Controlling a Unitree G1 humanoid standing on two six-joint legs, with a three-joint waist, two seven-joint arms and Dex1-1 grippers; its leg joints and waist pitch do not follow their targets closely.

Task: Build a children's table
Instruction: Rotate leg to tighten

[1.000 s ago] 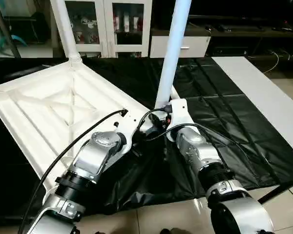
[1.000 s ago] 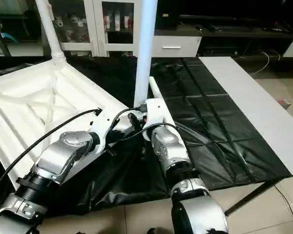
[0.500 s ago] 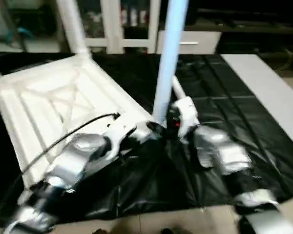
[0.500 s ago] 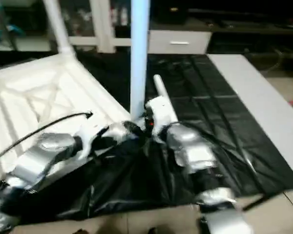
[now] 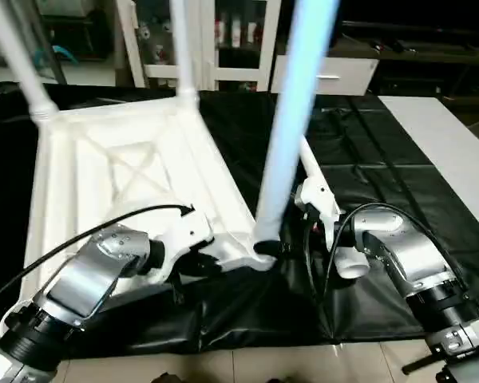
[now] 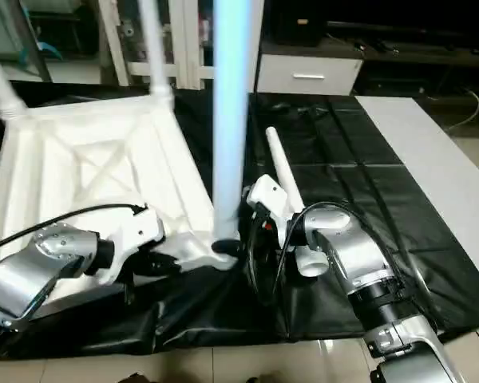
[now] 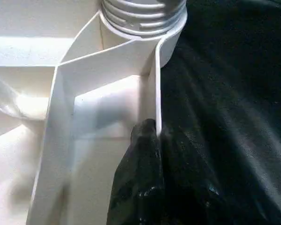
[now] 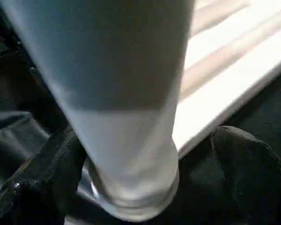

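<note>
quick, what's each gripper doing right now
Left gripper: closed, pinching the side wall of the tabletop.
Right gripper: open, fingers either side of the near leg, not gripping it.

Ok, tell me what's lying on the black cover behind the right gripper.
A loose white leg lies flat on the black cover behind the right gripper. Its middle is hidden behind the gripper's white housing.

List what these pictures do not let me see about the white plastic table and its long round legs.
- Near white tapered leg: its top is cut off by the upper edge in both eye views.
- Fourth loose white leg: its middle is hidden behind the right gripper.
- Large white ribbed tabletop: its near corner lies under the left silver forearm.
- Threaded joint: how deep it sits is cut off by the left wrist view's edge.
</note>
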